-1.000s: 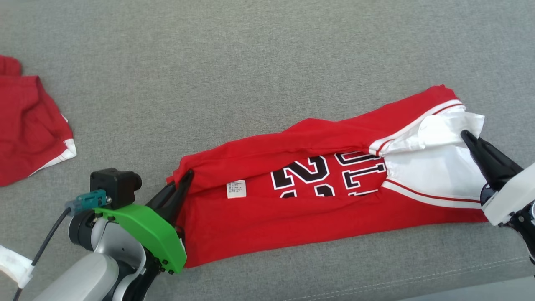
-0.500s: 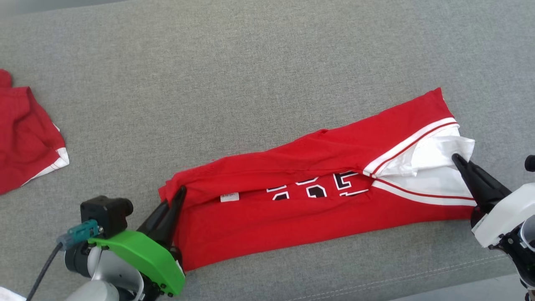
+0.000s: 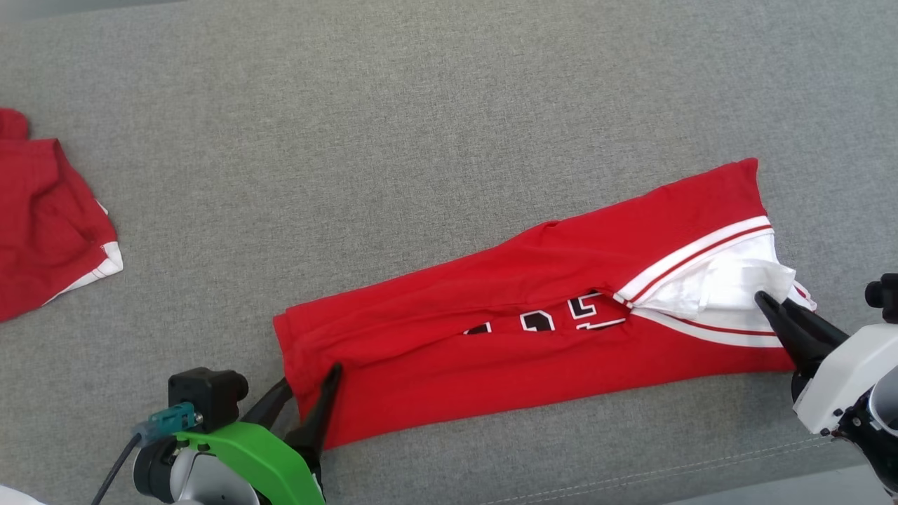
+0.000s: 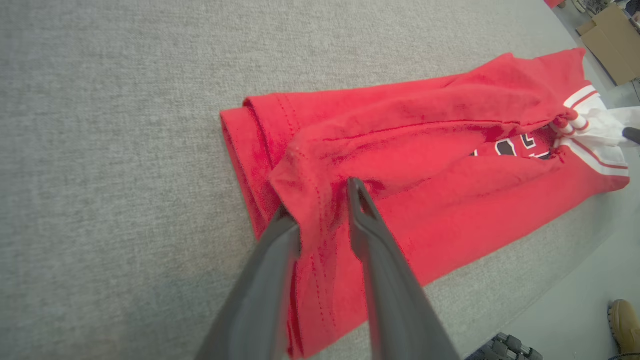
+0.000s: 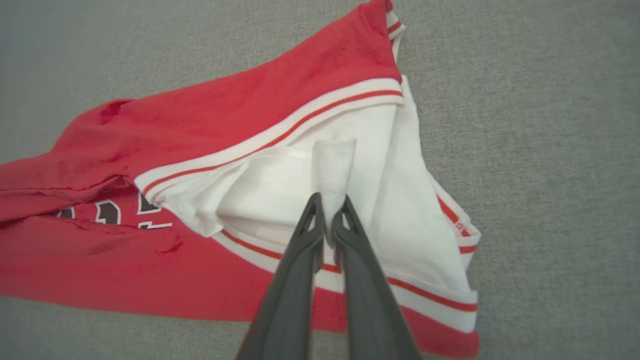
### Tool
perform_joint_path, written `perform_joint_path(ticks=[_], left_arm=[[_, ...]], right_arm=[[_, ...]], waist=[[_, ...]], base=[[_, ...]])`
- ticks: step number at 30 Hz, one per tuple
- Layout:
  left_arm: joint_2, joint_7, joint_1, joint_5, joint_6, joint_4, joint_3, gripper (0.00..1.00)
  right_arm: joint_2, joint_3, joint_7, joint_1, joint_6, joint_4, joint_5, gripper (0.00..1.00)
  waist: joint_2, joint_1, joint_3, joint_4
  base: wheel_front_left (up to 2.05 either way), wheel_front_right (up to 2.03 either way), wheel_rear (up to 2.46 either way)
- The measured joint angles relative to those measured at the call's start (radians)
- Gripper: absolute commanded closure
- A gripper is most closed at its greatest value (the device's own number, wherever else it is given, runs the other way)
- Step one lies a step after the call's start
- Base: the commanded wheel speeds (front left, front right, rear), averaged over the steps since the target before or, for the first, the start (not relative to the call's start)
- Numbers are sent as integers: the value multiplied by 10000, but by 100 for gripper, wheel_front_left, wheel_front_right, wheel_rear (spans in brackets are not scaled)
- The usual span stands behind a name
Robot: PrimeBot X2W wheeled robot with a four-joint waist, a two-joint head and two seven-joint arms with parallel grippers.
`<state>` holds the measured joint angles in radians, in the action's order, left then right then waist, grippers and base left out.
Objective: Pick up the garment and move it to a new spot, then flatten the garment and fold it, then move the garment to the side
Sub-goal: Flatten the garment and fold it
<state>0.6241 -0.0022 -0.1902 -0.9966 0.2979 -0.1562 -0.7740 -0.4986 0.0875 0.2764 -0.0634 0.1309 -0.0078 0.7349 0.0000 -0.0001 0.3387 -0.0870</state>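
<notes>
The left pincer (image 4: 317,197), fingers partly spread, straddles a raised fold of the red-and-white fabric jersey (image 3: 449,315), seemingly loosely. The right pincer (image 5: 330,199) is clamped tight on its white part

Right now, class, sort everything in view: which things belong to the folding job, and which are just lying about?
Job: red jersey; left gripper; right gripper, pinching its white fabric.
Lying about: second red garment at far left; cardboard box; shoe.
</notes>
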Motion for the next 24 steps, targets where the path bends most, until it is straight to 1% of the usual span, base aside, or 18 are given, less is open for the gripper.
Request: perform_joint_path(ticks=[3,6,8,10,12,14,19,22,24], left_arm=[[-19,6,0,67,-67,12,-123,0],[21,-121,153,178,-48,-54,-221,0],[171,-491,400,441,205,-151,-136,0],[353,-1170,595,757,562,-173,186,0],[428,-1802,689,1070,775,-192,416,0],[403,-2155,770,1375,972,-151,587,0],[44,-2533,766,2100,1055,-81,972,0],[-205,-2560,765,2416,1007,0,1325,0],[-336,-2562,773,2612,884,73,1582,0]], right_arm=[[-188,-84,297,13,0,-27,4,0],[-343,-543,627,106,0,-219,65,0],[-387,-1103,859,90,-2,-430,180,0],[-441,-1546,1106,-31,-2,-548,-8,0],[-414,-1808,1469,-271,-4,-550,-113,0],[-278,-1858,1837,-496,-4,-366,-380,0],[36,-1674,2483,-1144,-4,531,-794,0],[173,-1538,2650,-1580,-2,1181,-1064,0],[196,-1432,2748,-1850,-4,1616,-1208,0]], waist=[[0,0,-18,10],[0,0,-55,-21],[0,0,-72,-56],[0,0,-63,-78],[0,0,-40,-67],[0,0,-21,-10],[0,1,-3,250],[0,0,20,429],[0,1,52,539]], base=[[0,0,0],[0,0,0],[0,0,0],[0,0,0],[0,0,0],[0,0,0],[0,0,0],[0,0,0],[0,0,0]])
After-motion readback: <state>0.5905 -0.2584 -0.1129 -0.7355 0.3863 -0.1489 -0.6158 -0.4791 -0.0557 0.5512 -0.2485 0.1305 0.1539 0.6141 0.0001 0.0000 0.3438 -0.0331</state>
